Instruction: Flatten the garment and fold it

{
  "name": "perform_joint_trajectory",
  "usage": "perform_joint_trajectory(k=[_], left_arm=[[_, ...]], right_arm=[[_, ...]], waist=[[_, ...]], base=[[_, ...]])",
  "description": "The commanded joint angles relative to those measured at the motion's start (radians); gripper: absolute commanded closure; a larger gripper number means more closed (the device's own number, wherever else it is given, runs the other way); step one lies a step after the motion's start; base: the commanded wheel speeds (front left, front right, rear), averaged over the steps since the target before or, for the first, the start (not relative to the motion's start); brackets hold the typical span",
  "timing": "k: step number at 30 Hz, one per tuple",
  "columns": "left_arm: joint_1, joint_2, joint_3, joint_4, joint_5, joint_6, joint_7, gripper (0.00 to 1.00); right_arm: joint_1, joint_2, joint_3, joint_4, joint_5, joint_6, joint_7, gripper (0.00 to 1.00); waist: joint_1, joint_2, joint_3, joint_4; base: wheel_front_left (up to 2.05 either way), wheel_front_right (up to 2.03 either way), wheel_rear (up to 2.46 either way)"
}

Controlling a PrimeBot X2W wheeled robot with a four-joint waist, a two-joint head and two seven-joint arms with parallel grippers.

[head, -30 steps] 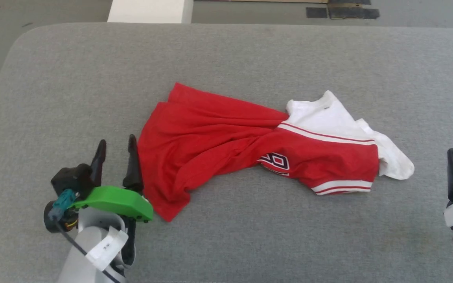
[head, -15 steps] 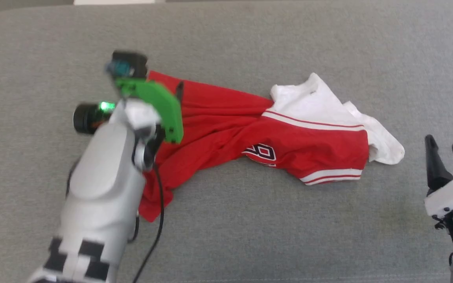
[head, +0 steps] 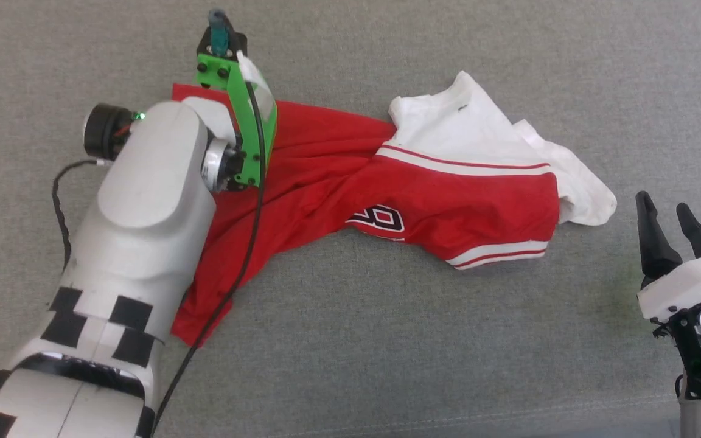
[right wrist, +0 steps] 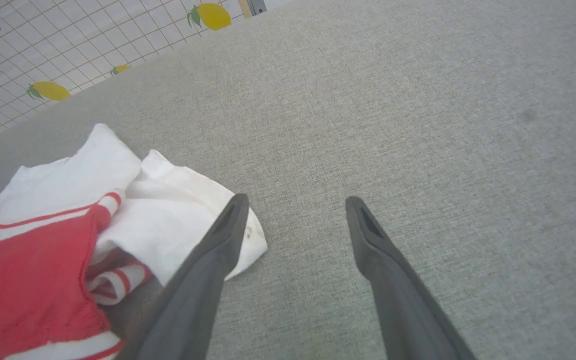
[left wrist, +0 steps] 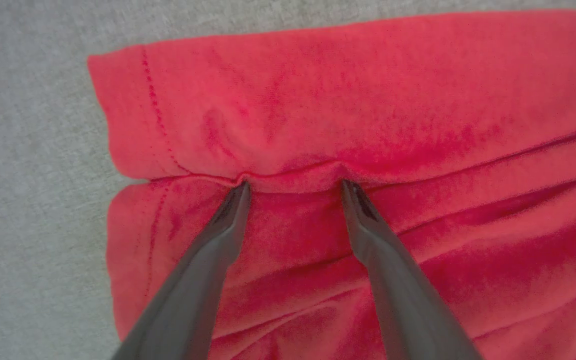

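Since my left end effector [left wrist: 295, 187] sits wide open with its tips on a fold of the twisted garment [head: 448, 201] on the desk [head: 387, 340], and the right end effector [head: 662, 202] hangs open near the white sleeve [right wrist: 183, 225], closing now could pinch two layers and tighten the twist

Bkgd: grey fabric surface [head: 423, 353] thruout, w/ white grid lemon-print sheet [right wrist: 68, 55] beyond its edge.
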Motion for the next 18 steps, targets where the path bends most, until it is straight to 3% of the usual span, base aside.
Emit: perform_joint_trajectory(k=[1,2,3,4,10,18], left_arm=[[0.055,-0.012,-0.011,0.028,-0.01,-0.015,0.032,0.75],[0.063,-0.016,-0.007,0.024,-0.021,-0.018,0.043,0.94],[0.07,-0.018,-0.008,0.015,-0.027,-0.021,0.048,1.0],[0.08,-0.023,0.034,-0.051,-0.073,-0.015,-0.015,1.0],[0.089,-0.017,0.14,-0.134,-0.152,0.029,-0.125,1.0],[0.234,0.055,0.271,-0.252,-0.225,0.099,-0.179,1.0]], right_arm=[[-0.023,-0.003,0.006,0.006,0.007,0.003,-0.011,0.0],[-0.027,-0.004,0.008,0.01,0.008,0.003,-0.014,0.0],[-0.031,-0.005,0.011,0.013,0.008,0.003,-0.017,0.0],[-0.044,-0.019,0.023,0.024,0.006,0.003,-0.027,0.0],[-0.043,-0.032,0.021,0.029,-0.007,0.003,-0.028,0.0],[-0.013,-0.034,0.013,0.018,-0.021,0.003,-0.012,0.0]], waist=[[0.0,-0.0001,0.02,-0.007],[0.0,-0.0001,0.021,-0.005],[0.0,-0.0001,0.023,0.0],[0.0,-0.0001,0.015,0.036],[0.0,-0.0001,-0.025,0.098],[0.0,-0.0001,-0.076,0.185]], base=[[0.0,0.0,0.0],[0.0,0.0,0.0],[0.0,0.0,0.0],[0.0,0.0,0.0],[0.0,0.0,0.0],[0.0,0.0,0.0]])
